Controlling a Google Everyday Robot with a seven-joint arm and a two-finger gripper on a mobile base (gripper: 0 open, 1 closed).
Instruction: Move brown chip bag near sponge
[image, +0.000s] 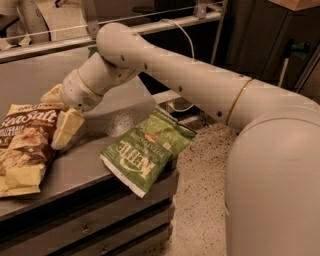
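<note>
The brown chip bag (22, 147) lies flat at the left of the grey counter, its "Sea Salt" lettering facing up. My gripper (57, 112) is open at the bag's upper right corner. One cream finger (66, 129) rests beside the bag's right edge and the other (51, 94) sits just above its top edge. A small dark green patch (92, 49) peeks out behind the arm at the far side of the counter. I cannot tell whether it is the sponge. No other sponge shows.
A green Kettle chip bag (145, 150) lies at the counter's front right corner and overhangs the edge. The counter (100, 117) has drawers below. Speckled floor (200, 200) lies to the right. A rail and cable run along the back.
</note>
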